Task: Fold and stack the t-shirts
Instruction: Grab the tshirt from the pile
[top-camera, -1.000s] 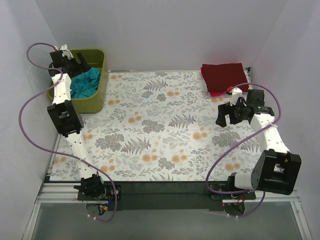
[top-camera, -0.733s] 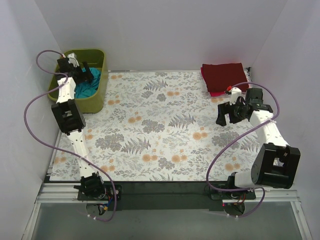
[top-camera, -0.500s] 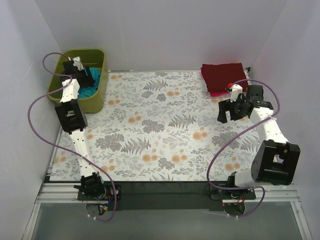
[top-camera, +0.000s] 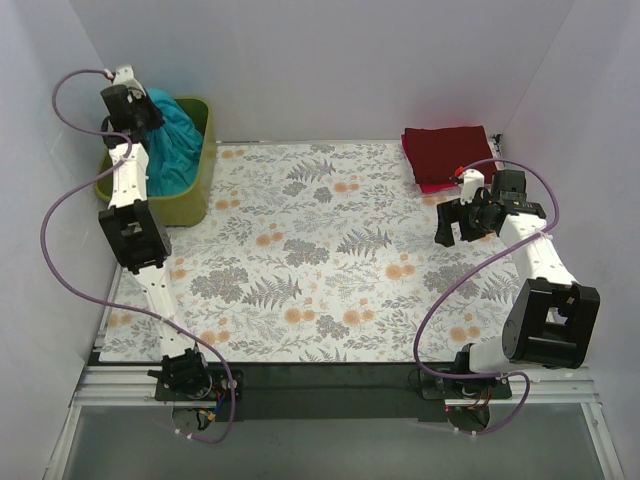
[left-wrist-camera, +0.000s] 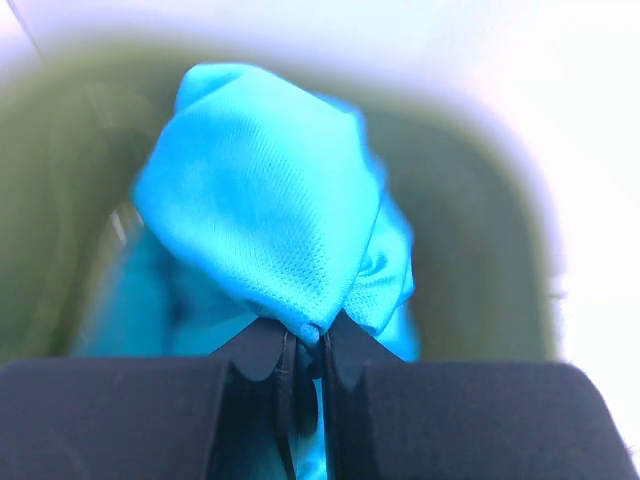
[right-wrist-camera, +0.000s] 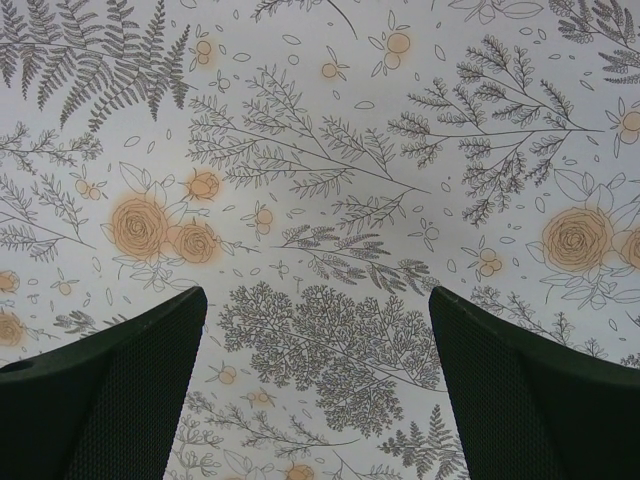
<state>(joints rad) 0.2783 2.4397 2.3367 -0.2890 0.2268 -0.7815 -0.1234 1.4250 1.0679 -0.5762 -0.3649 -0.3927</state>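
Observation:
My left gripper (top-camera: 138, 108) is shut on a bunch of the teal t-shirt (top-camera: 172, 140) and holds it up above the olive-green basket (top-camera: 198, 185) at the back left. The cloth hangs down from the pinch into the basket. In the left wrist view the teal t-shirt (left-wrist-camera: 265, 215) is squeezed between the two black fingers (left-wrist-camera: 352, 345), with my left gripper (left-wrist-camera: 305, 340) over the basket (left-wrist-camera: 480, 250). A folded dark red t-shirt (top-camera: 447, 152) lies at the back right on a pink one (top-camera: 436, 187). My right gripper (top-camera: 453, 228) hovers open over the floral cloth, nothing between its fingers (right-wrist-camera: 110, 390).
The floral tablecloth (top-camera: 320, 250) covers the table between the basket and the folded stack. White walls stand close behind and at both sides. Purple cables loop beside each arm. The right wrist view has only the floral tablecloth (right-wrist-camera: 320, 200) under my right gripper (right-wrist-camera: 318, 380).
My left gripper dipped into the basket, shut on the teal t-shirt and lifted it up and back. My right gripper shifted slightly toward the back and stayed open.

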